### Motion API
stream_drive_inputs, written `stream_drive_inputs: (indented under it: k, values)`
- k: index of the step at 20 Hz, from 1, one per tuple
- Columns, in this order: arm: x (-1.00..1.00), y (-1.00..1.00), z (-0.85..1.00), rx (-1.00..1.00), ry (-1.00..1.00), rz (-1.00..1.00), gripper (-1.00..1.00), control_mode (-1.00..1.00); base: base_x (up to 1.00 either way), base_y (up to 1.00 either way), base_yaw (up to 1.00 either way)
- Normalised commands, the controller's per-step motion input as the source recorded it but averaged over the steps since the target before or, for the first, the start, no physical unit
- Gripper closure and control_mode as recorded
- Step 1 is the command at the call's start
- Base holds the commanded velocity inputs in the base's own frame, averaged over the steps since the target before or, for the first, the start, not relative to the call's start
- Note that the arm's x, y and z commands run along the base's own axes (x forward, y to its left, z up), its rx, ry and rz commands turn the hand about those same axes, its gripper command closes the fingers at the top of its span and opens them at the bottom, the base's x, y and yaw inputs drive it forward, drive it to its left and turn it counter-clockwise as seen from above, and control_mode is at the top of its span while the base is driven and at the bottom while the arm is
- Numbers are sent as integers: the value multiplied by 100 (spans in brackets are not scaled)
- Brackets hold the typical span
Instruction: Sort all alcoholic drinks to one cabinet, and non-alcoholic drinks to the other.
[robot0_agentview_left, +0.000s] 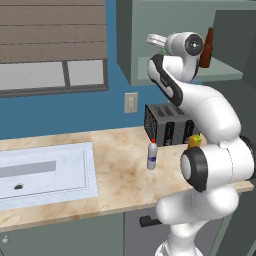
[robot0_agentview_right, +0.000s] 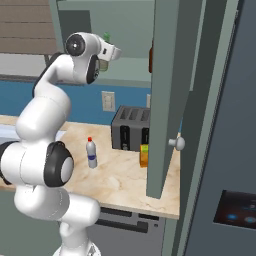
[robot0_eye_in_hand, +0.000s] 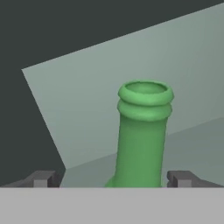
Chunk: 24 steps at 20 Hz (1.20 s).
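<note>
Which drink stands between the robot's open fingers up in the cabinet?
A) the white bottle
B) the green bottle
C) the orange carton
B: in the hand view the green bottle has its neck between the spread fingers, while the white bottle and orange carton stand on the counter.

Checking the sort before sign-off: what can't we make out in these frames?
- Green bottle: hand view cuts off everything below the neck; in the right base view the hand hides its middle.
- Brown bottle: label not readable.
- Orange carton: right base view, partly behind the cabinet door.
- White bottle: label too small to read.
</note>
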Motion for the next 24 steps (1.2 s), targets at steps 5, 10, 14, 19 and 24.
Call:
stream_drive_inputs:
  k: [5, 10, 14, 19, 24]
  values:
    - [11, 10, 0, 6, 0, 3, -100, -100, 0, 0, 0]
    - [7, 2, 0, 5, 0, 3, -100, -100, 0, 0, 0]
    - [0, 0, 6, 1, -3, 0, -100, -100, 0, 0, 0]
    - [-3, 0, 13, 0, -7, 0, -100, -100, 0, 0, 0]
    - [-29, 0, 14, 0, -11, 0, -100, -100, 0, 0, 0]
